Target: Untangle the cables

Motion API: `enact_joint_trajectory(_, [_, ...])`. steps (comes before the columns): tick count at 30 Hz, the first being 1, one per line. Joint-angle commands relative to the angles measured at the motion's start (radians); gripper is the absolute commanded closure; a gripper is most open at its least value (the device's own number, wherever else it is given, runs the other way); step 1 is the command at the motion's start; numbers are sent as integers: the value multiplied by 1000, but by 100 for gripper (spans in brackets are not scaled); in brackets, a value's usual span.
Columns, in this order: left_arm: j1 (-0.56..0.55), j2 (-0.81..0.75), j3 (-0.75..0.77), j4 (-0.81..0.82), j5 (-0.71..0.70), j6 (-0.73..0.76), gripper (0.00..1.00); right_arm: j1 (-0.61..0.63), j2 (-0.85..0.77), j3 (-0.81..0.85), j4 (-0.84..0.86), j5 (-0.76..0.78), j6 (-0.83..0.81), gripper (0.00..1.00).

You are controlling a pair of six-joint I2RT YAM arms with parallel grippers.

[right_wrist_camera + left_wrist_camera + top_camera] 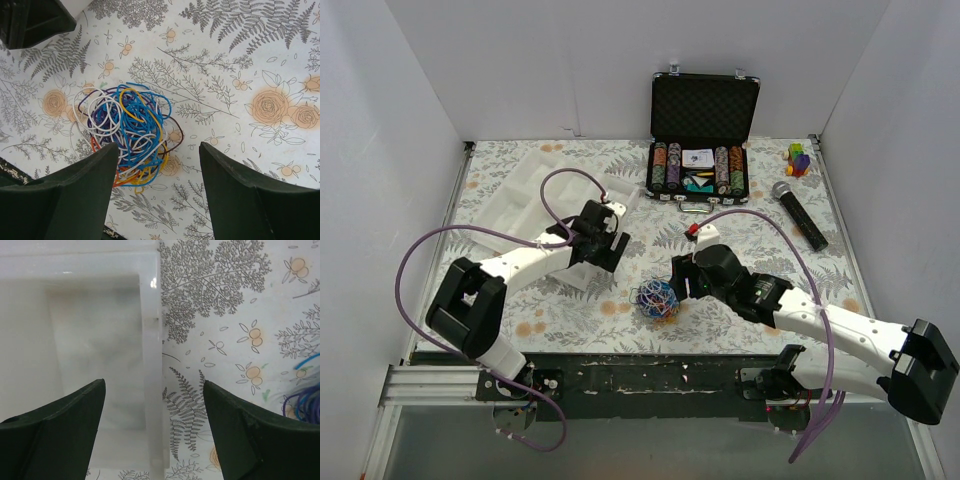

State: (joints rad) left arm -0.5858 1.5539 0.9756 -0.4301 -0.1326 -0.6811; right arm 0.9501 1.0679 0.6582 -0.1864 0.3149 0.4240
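Right, from overhead I've got the fern-print counter (pixel 755 332) filling the view. The biggest thing on it is the white moulded tray (pixel 535 195) out at 10 o'clock. At 12 o'clock sits the black case (pixel 705 105), lid propped upright, with poker chips (pixel 665 168) stacked in rows inside and some small items between them that I can't make out.

My left pincer (pixel 154 390) hangs over the tray's right-hand wall, one finger above the tray and one above the cloth, jaws spread wide with nothing in them. My right pincer (pixel 160 150) is also spread wide and holds nothing. The cables (pixel 127 132), a ball of blue, white, purple, orange and yellow loops, lie on the counter near the middle, just toward 6 o'clock. In the right wrist view they sit just ahead of that pincer at 11 o'clock, and its left finger covers their near edge.

A microphone (pixel 800 215) lies at 2 o'clock, well apart from the tangle, and a small cluster of coloured blocks (pixel 799 159) sits just beyond it.
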Motion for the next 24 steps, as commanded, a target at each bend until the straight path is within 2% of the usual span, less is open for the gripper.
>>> enact_joint_trajectory(1, [-6, -3, -17, 119, -105, 12, 23, -2, -54, 14, 19, 3, 13, 26])
enact_joint_trajectory(4, [-9, 6, -50, 157, -113, 47, 32, -4, -57, 9, 24, -2, 15, 27])
enact_joint_trajectory(8, [-52, -38, -144, 197, -110, 161, 34, -4, -42, 12, 16, -3, 24, 30])
enact_joint_trajectory(10, [-91, -96, -220, 229, -107, 210, 39, -4, -40, 9, 19, -5, 27, 31])
enact_joint_trajectory(13, [-138, -195, -305, 263, -107, 282, 54, -4, -45, 0, 34, -10, 29, 33])
enact_joint_trajectory(17, [-152, -238, -351, 225, -146, 322, 76, -5, -37, 3, 41, -16, 25, 34])
enact_joint_trajectory(21, [-151, -314, -426, 203, -151, 386, 91, -5, -28, 9, 42, -22, 24, 35])
enact_joint_trajectory(24, [-152, -394, -469, 156, -121, 469, 97, -4, -22, 15, 42, -23, 24, 36])
